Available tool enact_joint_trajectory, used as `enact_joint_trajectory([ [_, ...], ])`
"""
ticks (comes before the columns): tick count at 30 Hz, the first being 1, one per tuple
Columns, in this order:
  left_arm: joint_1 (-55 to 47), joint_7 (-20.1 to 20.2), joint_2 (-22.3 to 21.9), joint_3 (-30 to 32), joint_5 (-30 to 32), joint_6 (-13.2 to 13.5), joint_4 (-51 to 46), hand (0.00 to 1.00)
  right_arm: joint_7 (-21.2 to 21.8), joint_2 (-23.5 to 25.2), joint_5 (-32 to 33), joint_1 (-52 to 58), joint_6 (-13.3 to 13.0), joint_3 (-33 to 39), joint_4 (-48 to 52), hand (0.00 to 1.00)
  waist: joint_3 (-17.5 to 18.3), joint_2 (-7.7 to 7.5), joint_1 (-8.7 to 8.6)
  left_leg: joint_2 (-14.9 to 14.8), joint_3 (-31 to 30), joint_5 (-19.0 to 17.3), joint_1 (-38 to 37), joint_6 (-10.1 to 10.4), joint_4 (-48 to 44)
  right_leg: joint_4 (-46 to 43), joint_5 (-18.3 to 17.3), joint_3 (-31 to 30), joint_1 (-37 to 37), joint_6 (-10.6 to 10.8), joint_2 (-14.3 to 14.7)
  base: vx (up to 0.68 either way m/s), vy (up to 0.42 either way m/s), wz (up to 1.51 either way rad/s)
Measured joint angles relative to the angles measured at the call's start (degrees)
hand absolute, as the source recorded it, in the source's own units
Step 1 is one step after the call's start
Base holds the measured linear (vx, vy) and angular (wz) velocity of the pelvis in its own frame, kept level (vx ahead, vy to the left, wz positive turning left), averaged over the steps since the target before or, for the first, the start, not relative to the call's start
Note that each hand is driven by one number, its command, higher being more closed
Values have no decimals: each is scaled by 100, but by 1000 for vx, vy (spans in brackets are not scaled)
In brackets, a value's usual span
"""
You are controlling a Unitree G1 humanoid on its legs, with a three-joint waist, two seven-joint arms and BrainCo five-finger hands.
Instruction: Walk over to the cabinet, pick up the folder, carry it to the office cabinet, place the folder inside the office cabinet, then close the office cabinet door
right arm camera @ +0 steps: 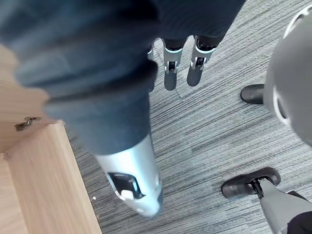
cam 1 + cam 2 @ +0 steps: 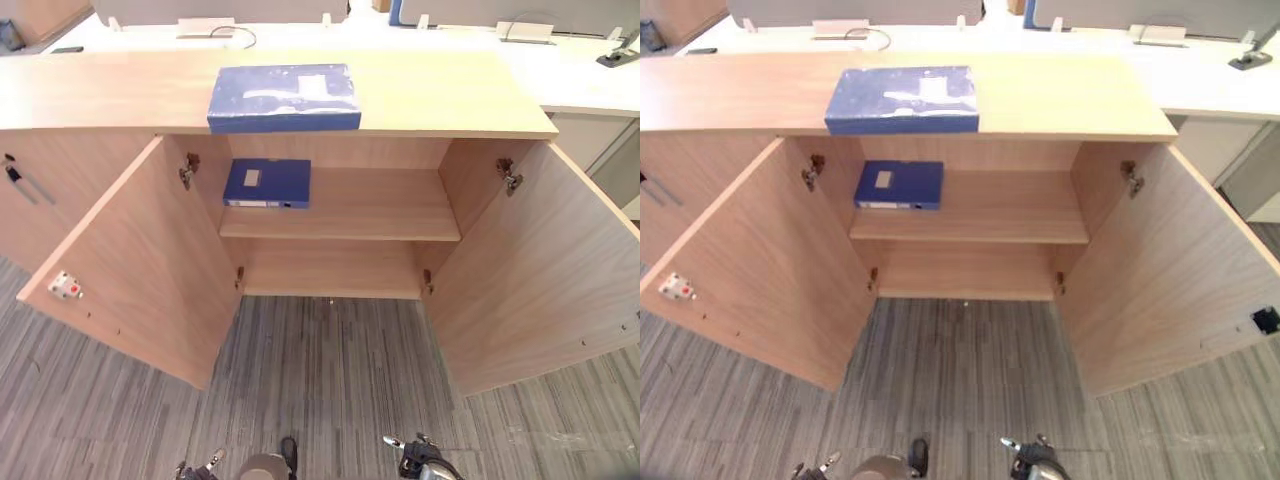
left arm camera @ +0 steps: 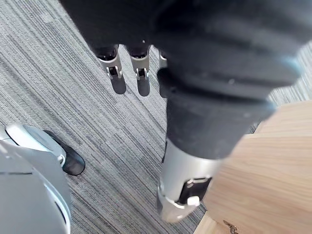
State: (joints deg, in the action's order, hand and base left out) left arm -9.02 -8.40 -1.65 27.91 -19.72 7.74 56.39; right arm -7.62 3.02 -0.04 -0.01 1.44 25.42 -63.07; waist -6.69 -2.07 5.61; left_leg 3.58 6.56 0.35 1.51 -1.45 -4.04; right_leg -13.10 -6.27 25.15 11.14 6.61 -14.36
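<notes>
On the top surface (image 2: 120, 90) of the cabinet (image 2: 340, 275) a large blue folder (image 2: 284, 97) lies flat at the front edge. Just below it, on the inner shelf (image 2: 390, 210), a smaller blue folder (image 2: 267, 183) lies flat toward the left side. The left door (image 2: 140, 270) and the right door (image 2: 540, 270) stand wide open over the grey carpet (image 2: 330, 380). The left robot hand (image 3: 183, 187) and the right robot hand (image 1: 131, 183) hang low above the carpet, fingers loose and empty, well apart from both folders
</notes>
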Motion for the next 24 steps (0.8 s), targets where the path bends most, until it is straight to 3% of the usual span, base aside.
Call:
enact_joint_trajectory([
  [1, -26, 2, -33, 6, -2, 0, -5, 0, 8, -60, -21, 52, 9, 18, 29, 0, 20, 34, -4, 22, -6, -12, -50, -13, 35, -316, 0, -38, -121, -1, -88, 126, 192, -18],
  [2, -73, 15, -57, -3, 19, -9, -2, 0, 21, -163, -48, 156, 30, 19, 99, 0, 67, 107, -6, 82, -37, -42, -210, -54, 152, -1236, -12, -44, -461, -22, -372, 140, 226, -6],
  [3, -80, 36, -77, 1, 48, -27, 9, 0, 24, -197, -106, 303, 74, 18, 235, 0, 60, 88, -28, 195, -89, -199, -404, -179, 217, -2276, 16, -37, -836, -148, -776, 142, 230, 4],
  [4, -71, 63, -54, 10, 46, -46, 28, 0, 28, -215, -107, 366, 74, 18, 287, 0, 43, 57, -49, 269, -110, -271, -503, -224, 231, -2747, 45, -37, -967, -344, -983, 134, 206, 10],
  [5, -80, 113, -24, 44, 109, -66, 55, 0, 33, -212, -101, 428, 71, -38, 418, 0, 42, 43, -76, 377, -84, -315, -650, -281, 235, -3393, 51, -25, -1187, -726, -1298, 114, 160, -3],
  [7, -84, 153, -46, 78, 170, -100, 67, 0, 32, -199, -115, 389, 42, -112, 535, 0, 39, 69, -123, 358, -52, -415, -816, -342, 233, -3750, -112, -13, -1503, -770, -1377, 84, 111, -15],
  [9, -61, 193, -46, 126, 225, -123, 91, 0, 73, -186, -113, 370, 16, -202, 629, 0, 12, 105, -144, 208, -51, -582, -928, -338, 187, -3765, -462, -2, -1843, -508, -1131, 55, 1, -18],
  [10, -49, 203, -43, 111, 222, -122, 132, 0, 73, -188, -111, 359, 0, -202, 642, 0, -48, 135, -154, 70, -52, -666, -1067, -347, 132, -3528, -668, 18, -1976, -437, -833, 82, -87, -11],
  [11, -26, 207, -39, 101, 222, -120, 153, 0, 71, -167, -82, 366, -14, -200, 664, 0, -61, 143, -175, -85, -66, -776, -1143, -314, 60, -3146, -730, 72, -2097, -432, -512, 105, -142, -4],
  [12, -9, 207, -38, 101, 225, -119, 153, 0, 70, -161, -81, 374, -26, -202, 671, 0, -66, 139, -173, -139, -75, -827, -1158, -296, 51, -2933, -729, 119, -2167, -432, -400, 103, -185, 15],
  [13, 41, 208, -44, 90, 238, -122, 159, 0, 65, -157, -67, 374, -40, -203, 704, 0, -68, 139, -172, -230, -148, -970, -1203, -231, -5, -2361, -714, 164, -2363, -447, -163, 92, -185, 23],
  [16, 108, 207, -58, 100, 296, -117, 141, 0, 60, -112, 4, 412, -54, -201, 732, 0, -53, 55, -210, -185, -467, -1178, -1187, -9, -183, -1238, -306, 111, -2376, -684, -57, 186, -270, 64],
  [17, 118, 203, -193, 160, 349, -121, 147, 0, 61, -183, 33, 407, -61, -188, 760, 0, -22, 183, -216, -324, -657, -1283, -1212, 67, -249, -1255, -110, 261, -2255, -726, 22, 252, -266, 64],
  [19, 87, 211, -282, 236, 402, -123, 111, 0, 62, -193, 12, 341, -61, -201, 792, 0, 18, 295, -196, -513, -677, -1289, -1215, 118, -221, -1226, -341, 429, -2205, -748, 198, 231, -205, 41],
  [22, 84, 218, -288, 305, 397, -129, 105, 0, 67, -107, 17, 294, -62, -194, 830, 0, 45, 329, -183, -915, -713, -1321, -1221, 181, -284, -1021, -562, 750, -1965, -860, 575, 284, -243, 27],
  [24, 104, 224, -290, 341, 391, -129, 74, 0, 56, -62, 99, 304, -62, -174, 825, 0, 49, 325, -236, -1106, -705, -1369, -1038, 284, -813, -578, -573, 963, -1569, -871, 829, 229, -150, 39],
])
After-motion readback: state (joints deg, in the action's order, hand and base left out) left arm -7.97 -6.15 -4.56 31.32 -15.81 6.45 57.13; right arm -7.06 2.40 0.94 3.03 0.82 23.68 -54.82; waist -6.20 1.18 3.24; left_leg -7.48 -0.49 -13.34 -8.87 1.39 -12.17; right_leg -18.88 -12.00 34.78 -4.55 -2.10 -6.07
